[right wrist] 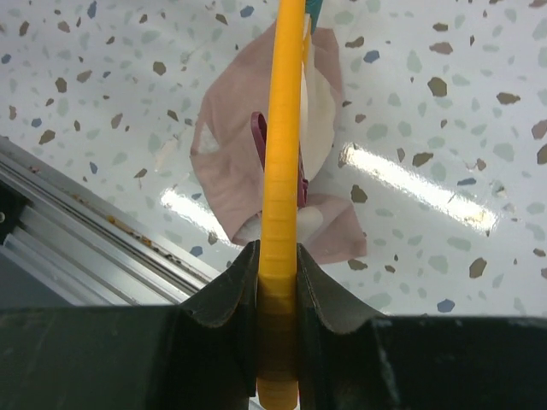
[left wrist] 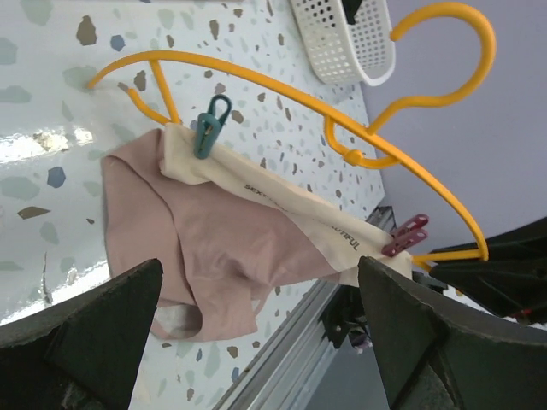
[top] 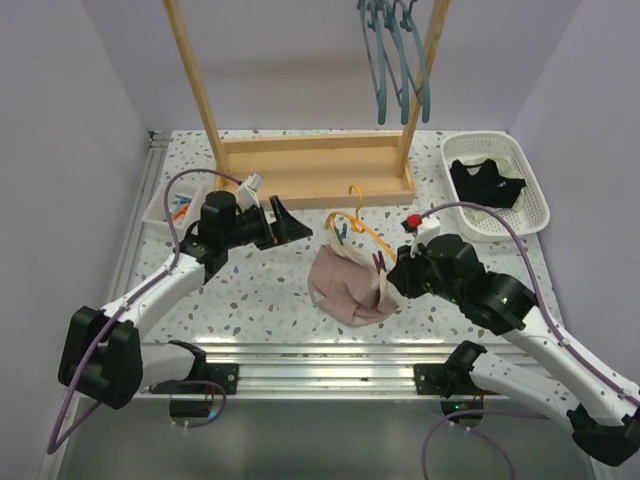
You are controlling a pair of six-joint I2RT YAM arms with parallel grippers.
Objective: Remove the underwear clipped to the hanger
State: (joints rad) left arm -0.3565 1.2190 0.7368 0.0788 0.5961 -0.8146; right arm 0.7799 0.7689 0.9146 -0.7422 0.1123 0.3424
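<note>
A speckled worktop with two robot arms reaching in from the near edge. The right tool is pinched tight on one end of a yellow hanger, its dark fingers pressed against both sides of the bar. The pink underwear hangs from that hanger by its pale waistband, held by a teal clip near one end and a maroon clip near the end by the right tool. Its lower part is bunched on the worktop near the middle of the front edge. The left tool hovers to the left of the hanger with its fingers spread wide, gripping nothing and pointing toward the garment. At the back right, a white basket holds the black underwear. A wooden rack stands behind, with teal hangers on it.
</note>
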